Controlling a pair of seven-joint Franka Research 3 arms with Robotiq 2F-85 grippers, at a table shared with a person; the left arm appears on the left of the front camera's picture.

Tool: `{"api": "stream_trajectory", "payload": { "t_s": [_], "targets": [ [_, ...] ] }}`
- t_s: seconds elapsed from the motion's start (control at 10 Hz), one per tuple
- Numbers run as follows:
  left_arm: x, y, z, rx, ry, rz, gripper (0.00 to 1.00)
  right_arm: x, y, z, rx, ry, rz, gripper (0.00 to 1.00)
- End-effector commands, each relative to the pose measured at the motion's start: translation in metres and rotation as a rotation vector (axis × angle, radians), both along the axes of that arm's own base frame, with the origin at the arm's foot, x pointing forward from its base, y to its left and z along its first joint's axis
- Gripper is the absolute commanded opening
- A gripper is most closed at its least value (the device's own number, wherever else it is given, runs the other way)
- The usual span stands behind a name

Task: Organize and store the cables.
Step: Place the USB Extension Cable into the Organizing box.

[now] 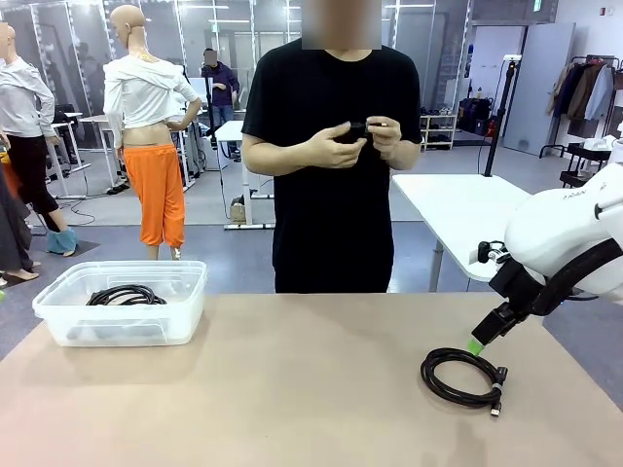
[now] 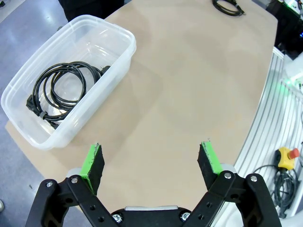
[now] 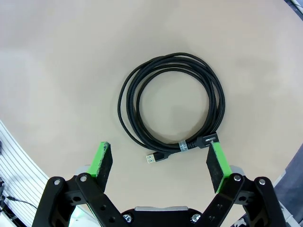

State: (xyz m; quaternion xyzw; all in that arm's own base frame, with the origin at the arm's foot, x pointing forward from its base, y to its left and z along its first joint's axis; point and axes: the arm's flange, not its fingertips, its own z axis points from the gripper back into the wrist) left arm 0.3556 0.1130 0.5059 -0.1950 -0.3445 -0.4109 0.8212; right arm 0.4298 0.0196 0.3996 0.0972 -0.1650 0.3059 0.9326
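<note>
A coiled black cable (image 1: 464,377) lies on the tan table (image 1: 292,389) at the right; the right wrist view shows the same coil (image 3: 171,106) with its plug ends near the fingers. My right gripper (image 3: 160,161) hangs open just above it, and its green fingertip (image 1: 475,345) shows near the coil's far edge. Another coiled cable (image 1: 125,295) rests inside the clear plastic bin (image 1: 185,311) at the left, seen also as a coil (image 2: 61,90) in the bin (image 2: 118,52). My left gripper (image 2: 150,163) is open above bare table, beside the bin. The person's hands (image 1: 355,141) hold a small black cable at chest height.
The person stands at the far side of the table. The table's rounded edge (image 2: 258,109) runs close to my left gripper, with a red stop button (image 2: 286,156) beyond it. A white table (image 1: 458,209) stands behind at the right.
</note>
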Motion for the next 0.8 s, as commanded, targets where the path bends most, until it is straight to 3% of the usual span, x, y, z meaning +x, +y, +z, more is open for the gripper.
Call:
{"api": "stream_trajectory", "payload": {
  "t_s": [0.0, 0.2, 0.4, 0.5, 0.7],
  "targets": [
    [0.0, 0.001, -0.001, 0.016, -0.011, -0.006, 1.0, 0.0, 0.0, 0.0, 0.0, 0.0, 0.0, 1.0],
    [0.0, 0.001, -0.001, 0.016, -0.011, -0.006, 1.0, 0.008, 0.016, -0.001, -0.131, 0.163, -0.16, 1.0],
    [0.0, 0.001, -0.001, 0.016, -0.011, -0.006, 1.0, 0.013, 0.018, -0.012, -0.089, 0.268, -0.282, 1.0],
    [0.0, 0.001, -0.001, 0.016, -0.011, -0.006, 1.0, 0.017, 0.013, -0.018, -0.025, 0.295, -0.359, 1.0],
    [0.0, 0.001, -0.001, 0.016, -0.011, -0.006, 1.0, 0.017, 0.008, -0.034, -0.042, 0.291, -0.641, 1.0]
  ]
}}
